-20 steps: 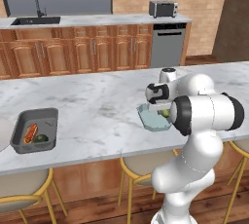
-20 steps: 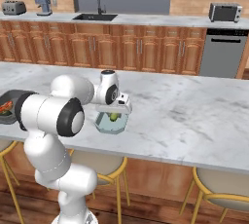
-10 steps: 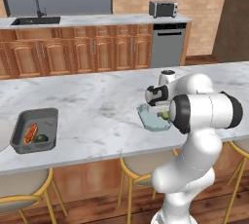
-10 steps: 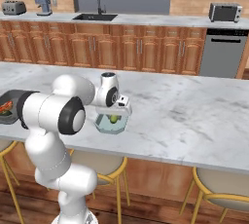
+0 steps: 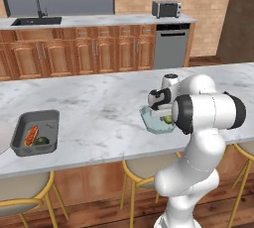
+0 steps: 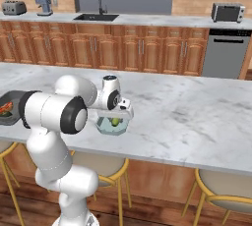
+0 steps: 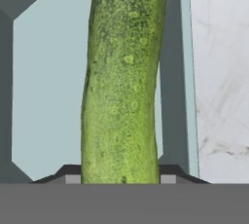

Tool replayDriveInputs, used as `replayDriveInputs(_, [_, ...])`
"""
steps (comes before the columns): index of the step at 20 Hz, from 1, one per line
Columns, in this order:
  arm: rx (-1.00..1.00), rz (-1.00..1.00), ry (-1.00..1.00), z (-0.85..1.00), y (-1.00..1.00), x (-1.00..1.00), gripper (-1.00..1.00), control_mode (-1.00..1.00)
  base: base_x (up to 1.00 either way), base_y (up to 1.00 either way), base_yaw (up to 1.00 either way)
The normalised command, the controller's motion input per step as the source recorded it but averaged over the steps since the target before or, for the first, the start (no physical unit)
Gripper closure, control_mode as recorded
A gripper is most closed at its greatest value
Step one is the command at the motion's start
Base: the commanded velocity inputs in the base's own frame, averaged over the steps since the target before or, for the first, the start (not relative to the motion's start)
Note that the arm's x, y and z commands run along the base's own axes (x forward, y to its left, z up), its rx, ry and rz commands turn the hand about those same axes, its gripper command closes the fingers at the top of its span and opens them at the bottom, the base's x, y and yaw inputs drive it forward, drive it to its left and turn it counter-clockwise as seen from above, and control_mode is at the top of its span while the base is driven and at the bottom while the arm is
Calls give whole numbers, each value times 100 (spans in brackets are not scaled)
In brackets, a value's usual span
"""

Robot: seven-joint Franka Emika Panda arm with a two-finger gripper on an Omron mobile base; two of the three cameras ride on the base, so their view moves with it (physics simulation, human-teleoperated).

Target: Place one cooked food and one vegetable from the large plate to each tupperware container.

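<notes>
My gripper (image 7: 120, 177) is shut on a bumpy green cucumber (image 7: 124, 86), which hangs inside the pale blue-grey translucent container (image 7: 44, 86). This container (image 5: 154, 125) sits on the marble island near its front edge, with the gripper (image 5: 161, 110) low over it. From the right base the cucumber (image 6: 115, 121) shows as a green spot in the container (image 6: 106, 127) under the gripper (image 6: 116, 117). The dark grey container (image 5: 34, 133) lies far to the left and holds a reddish sausage (image 5: 31, 135) and a dark green vegetable (image 5: 41, 141). An off-white plate edge (image 5: 3, 138) peeks in at the far left.
The marble island top (image 5: 99, 108) stretches wide between the two containers. Stools (image 5: 144, 172) stand under its front edge. A back counter with sink (image 5: 37, 21) and toaster (image 5: 166, 9) runs along the wall.
</notes>
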Motion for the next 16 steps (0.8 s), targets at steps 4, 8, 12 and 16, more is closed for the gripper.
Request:
replayDriveInputs(4, [0,0,0,0,0,-1,-100,-100,0,0,0])
replayDriveInputs(8, [0,0,0,0,0,0,-100,-100,0,0,0])
replayDriveInputs(12, [-1,-1,2,3,0,0,-100,-100,0,0,0])
replayDriveInputs(16, [0,-2,3,13,3,0,-100,-100,0,0,0])
